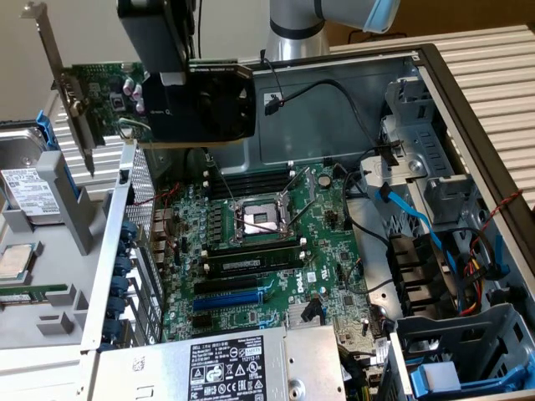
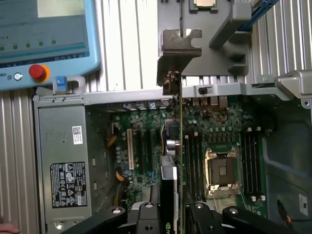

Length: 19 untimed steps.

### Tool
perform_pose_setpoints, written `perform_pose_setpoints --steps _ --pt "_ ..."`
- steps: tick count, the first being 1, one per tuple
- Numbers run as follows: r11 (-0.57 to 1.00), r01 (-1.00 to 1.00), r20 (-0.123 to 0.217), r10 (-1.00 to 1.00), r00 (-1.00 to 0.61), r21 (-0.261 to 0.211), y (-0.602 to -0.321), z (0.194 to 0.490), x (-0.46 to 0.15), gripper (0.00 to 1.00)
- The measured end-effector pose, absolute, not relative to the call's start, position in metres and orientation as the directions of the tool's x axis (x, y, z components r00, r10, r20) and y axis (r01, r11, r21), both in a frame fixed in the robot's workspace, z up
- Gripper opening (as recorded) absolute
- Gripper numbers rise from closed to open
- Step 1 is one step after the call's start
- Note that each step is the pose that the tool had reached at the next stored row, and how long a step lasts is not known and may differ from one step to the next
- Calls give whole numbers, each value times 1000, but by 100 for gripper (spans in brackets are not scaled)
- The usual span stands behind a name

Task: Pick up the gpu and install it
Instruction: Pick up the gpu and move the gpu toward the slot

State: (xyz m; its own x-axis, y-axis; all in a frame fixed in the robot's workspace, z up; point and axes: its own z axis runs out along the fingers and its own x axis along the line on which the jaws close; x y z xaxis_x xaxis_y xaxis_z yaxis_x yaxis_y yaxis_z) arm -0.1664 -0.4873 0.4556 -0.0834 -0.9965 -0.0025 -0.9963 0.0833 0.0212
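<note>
The gpu [image 1: 201, 104] hangs in the air above the far end of the open computer case, its black cooler shroud facing the exterior camera. Its green board [image 1: 100, 96] and silver end bracket [image 1: 57, 75] point toward the exterior view's left. My gripper [image 1: 167, 77] comes down from above and is shut on the card's upper edge. In the wrist view the gpu [image 2: 178, 131] appears edge-on between my fingers [image 2: 151, 214], with its bracket [image 2: 180, 46] at the far end. Below it lies the green motherboard [image 1: 276, 267], and my gripper [image 2: 174, 208] is well above it.
The motherboard carries a CPU socket [image 1: 259, 219], RAM sticks [image 1: 251, 244] and black and blue expansion slots [image 1: 226, 298]. A silver power supply [image 1: 226, 368] sits at the case's near end. A grey tray [image 1: 50, 309] holds parts at the exterior view's left. Cables and drive cages [image 1: 435, 251] fill the right. A teach pendant [image 2: 44, 34] lies outside the case.
</note>
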Motion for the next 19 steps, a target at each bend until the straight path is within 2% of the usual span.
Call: perform_pose_setpoints --steps 19 --pt "83 -996 -3 -997 -83 21 -504 422 -113 27"
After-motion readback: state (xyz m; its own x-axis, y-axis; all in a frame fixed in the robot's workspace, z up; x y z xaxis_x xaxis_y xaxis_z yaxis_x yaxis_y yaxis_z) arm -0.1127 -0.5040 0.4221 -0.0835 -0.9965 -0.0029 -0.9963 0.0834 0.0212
